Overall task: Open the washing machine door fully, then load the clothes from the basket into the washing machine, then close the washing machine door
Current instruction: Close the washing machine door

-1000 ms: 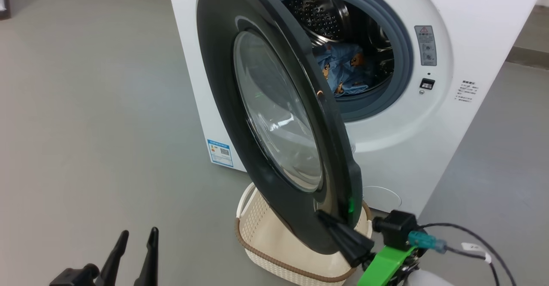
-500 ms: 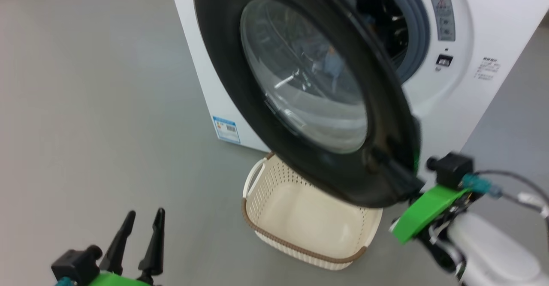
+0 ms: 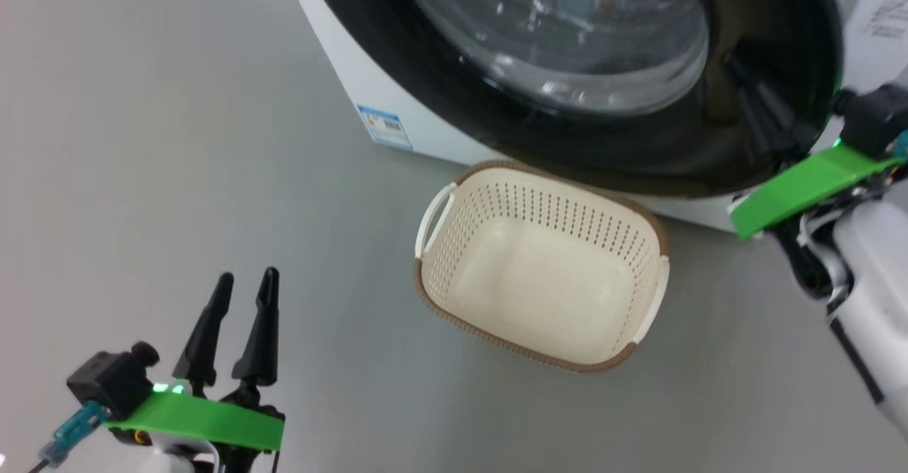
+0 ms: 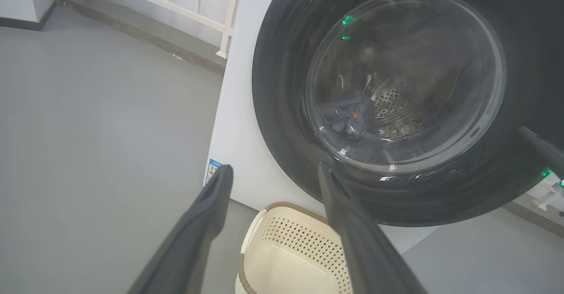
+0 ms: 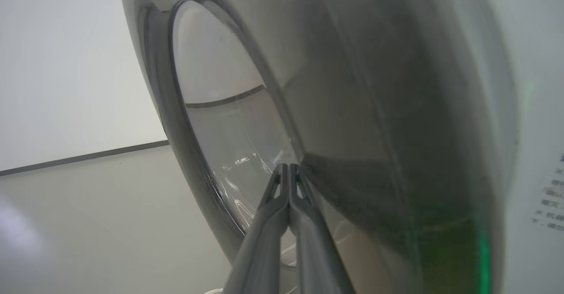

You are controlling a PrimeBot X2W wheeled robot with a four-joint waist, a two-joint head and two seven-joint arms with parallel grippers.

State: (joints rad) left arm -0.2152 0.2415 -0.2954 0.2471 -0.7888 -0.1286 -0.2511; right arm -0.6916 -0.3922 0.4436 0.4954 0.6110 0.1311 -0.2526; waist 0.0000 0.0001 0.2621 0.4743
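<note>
My right gripper (image 5: 288, 167) has its two fingers pinched flat together with nothing between them, and their tips rest on the glossy black rim of the washing machine door (image 3: 603, 154) at about four o'clock on its round face. My left gripper (image 3: 247, 276) hangs spread wide and empty at about eight o'clock in the head view, well apart from everything. The basket (image 3: 461, 246) sits on the floor just below the door's six o'clock, and I can see its bare cream bottom, so I judge the loading done. The clothes (image 4: 350, 115) show as a blue bundle through the glass bowl, low in the drum of the washing machine (image 4: 235, 109). The door still stands well off the white front but is swinging shut, so closing is the step in hand and the task looks almost finished. The latch has not caught yet; what is left, I reckon, is pushing the door the rest of the way, a firm last press on the rim and then drawing my right arm clear.
</note>
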